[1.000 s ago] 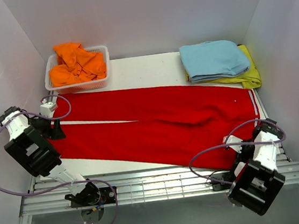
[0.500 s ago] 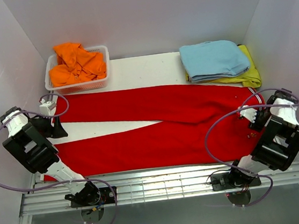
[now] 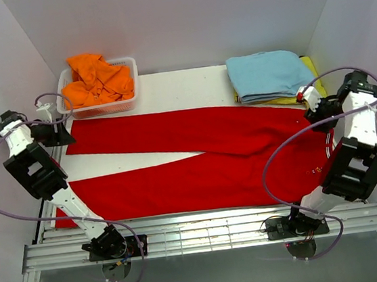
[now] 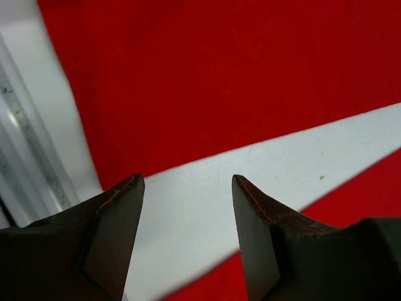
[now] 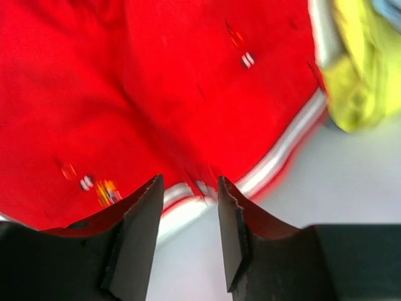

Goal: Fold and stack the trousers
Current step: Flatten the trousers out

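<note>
Trousers [image 3: 197, 153] lie flat across the table [image 3: 182, 87], 2 legs running left and the striped waistband at the right. The left gripper [image 4: 188, 182] hangs near the far leg's cuff, jaws apart and holding nothing. The right gripper [image 5: 188, 182] hovers over the waistband's far corner, likewise parted and empty. The yellow garment [image 5: 354, 88] lies just beside that corner, so a pinch there could snag it and skew the fold.

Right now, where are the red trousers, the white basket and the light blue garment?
red trousers [image 3: 174, 130], top view, far leg.
white basket [image 3: 100, 110], top view, front wall.
light blue garment [image 3: 269, 74], top view, top fold.
</note>
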Motion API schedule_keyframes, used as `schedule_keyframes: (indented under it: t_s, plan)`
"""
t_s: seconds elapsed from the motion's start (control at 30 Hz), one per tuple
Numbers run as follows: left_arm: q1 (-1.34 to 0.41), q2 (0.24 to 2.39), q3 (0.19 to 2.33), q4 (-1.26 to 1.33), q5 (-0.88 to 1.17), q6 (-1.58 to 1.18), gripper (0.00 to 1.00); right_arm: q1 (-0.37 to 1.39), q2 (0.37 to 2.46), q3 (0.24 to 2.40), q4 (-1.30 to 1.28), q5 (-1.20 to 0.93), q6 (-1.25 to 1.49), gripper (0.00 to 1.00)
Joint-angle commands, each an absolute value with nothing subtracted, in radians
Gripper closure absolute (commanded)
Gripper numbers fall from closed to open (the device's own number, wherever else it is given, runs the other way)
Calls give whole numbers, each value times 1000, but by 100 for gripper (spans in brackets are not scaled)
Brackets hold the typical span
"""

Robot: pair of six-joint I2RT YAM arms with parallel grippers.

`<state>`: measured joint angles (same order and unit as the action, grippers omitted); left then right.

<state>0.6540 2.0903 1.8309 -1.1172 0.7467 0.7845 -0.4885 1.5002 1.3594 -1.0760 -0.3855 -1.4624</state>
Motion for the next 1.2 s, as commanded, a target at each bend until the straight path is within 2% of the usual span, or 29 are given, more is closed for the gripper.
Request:
schedule_keyframes:
  t_s: [0.0,0.1,0.3,0.43,0.6,0.67,0.77,0.8,0.87,1.0,1.17]
  plan:
    - [560,2131,1829,-969,709,654,32,-414,1603,1359,-988,-419,-1221,55]
    - [500,2175,1806,-866,623,588,33,-371,1669,1350,-918,-384,-1135,56]
    - [477,2227,1743,-841,525,569,41,-328,1723,1241,-798,-304,-1117,58]
    - [486,2122,1570,-859,419,653,50,-319,1703,1145,-788,-264,-1189,59]
    - [514,2017,1392,-943,384,764,62,-321,1655,1092,-802,-219,-1261,61]
    - [520,1978,1382,-957,385,791,60,-321,1643,1146,-833,-257,-1266,58]
    - [529,1962,1452,-957,437,776,42,-331,1638,1308,-887,-361,-1163,46]
    - [531,1968,1483,-965,454,767,39,-339,1641,1357,-891,-392,-1123,41]
    - [531,1979,1583,-980,506,749,34,-368,1660,1492,-882,-483,-983,38]
    - [531,2005,1724,-980,635,681,32,-388,1733,1609,-806,-494,-714,33]
    - [531,2051,1830,-939,643,604,30,-400,1912,1712,-762,-362,-502,33]
